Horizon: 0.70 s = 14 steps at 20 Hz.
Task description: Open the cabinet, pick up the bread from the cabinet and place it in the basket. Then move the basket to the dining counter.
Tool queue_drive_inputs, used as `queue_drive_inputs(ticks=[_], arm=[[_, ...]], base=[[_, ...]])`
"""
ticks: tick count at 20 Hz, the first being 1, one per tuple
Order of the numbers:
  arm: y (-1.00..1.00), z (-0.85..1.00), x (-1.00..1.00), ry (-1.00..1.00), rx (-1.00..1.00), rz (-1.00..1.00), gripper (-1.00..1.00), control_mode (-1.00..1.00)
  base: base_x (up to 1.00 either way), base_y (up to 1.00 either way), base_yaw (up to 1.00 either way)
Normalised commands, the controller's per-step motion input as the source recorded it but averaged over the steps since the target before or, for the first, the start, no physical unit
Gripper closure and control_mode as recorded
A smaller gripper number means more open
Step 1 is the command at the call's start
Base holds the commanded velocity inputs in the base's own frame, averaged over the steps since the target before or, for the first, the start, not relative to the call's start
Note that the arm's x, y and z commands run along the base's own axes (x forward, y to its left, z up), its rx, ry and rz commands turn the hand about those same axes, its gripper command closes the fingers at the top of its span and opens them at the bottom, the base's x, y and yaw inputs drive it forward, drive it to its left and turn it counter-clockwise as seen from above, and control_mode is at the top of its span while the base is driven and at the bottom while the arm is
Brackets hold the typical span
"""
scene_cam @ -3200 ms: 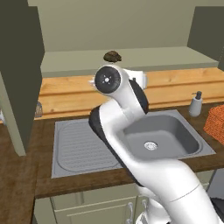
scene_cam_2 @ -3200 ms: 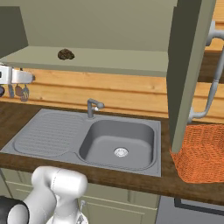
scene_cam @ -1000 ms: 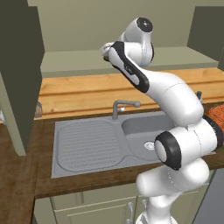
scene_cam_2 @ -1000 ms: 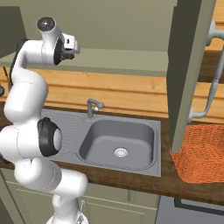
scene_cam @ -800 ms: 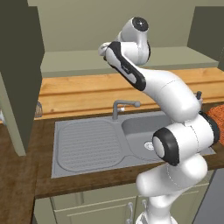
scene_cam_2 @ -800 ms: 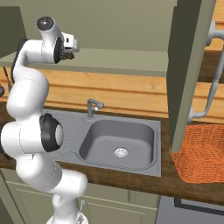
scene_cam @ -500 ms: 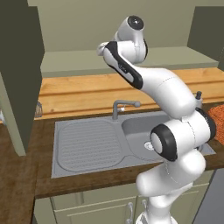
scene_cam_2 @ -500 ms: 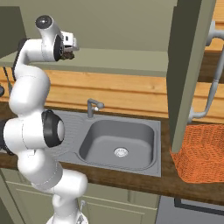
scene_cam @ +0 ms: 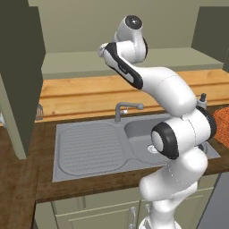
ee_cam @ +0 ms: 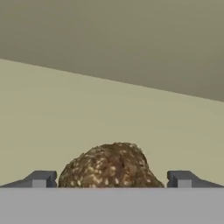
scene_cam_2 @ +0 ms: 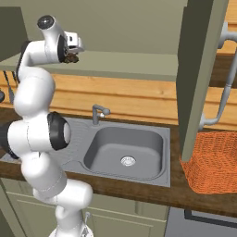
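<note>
The cabinet [scene_cam_2: 200, 69] stands open, its doors swung out with a long silver handle [scene_cam_2: 223, 83]. On its pale shelf [scene_cam: 71, 62] lies the bread [ee_cam: 109, 166], a small dark brown speckled lump, also seen as the bread [scene_cam_2: 71, 59]. My gripper [ee_cam: 111, 179] is open, reaching into the cabinet at shelf height, one fingertip [ee_cam: 41, 178] on each side of the bread with gaps left. In the right base view the gripper [scene_cam_2: 72, 57] sits at the bread. The orange basket [scene_cam_2: 213, 162] rests on the worktop at the right. The dining counter is out of view.
Below the shelf a grey sink [scene_cam_2: 129, 146] with a faucet [scene_cam_2: 98, 111] is set in the dark wood worktop [scene_cam: 18, 188]. The open left door [scene_cam: 22, 76] hangs over the worktop's left end. The open right door overhangs the basket [scene_cam: 222, 125].
The arm has risen from over the sink up into the cabinet. Over the last second the hand edged closer to the bread. The jaws stayed open.
</note>
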Motion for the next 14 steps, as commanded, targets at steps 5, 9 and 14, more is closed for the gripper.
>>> queue_drive_inputs(ticks=[5,9,14], arm=[[0.0,-0.08,0.2,0.0,-0.01,0.0,-1.0,-1.0],[0.0,-0.34,0.06,0.0,-0.02,0.0,-1.0,-1.0],[0.0,-0.48,0.0,0.0,-0.02,0.0,-1.0,-1.0]], base=[[0.0,0.0,0.0],[0.0,0.0,0.0],[0.0,0.0,0.0]])
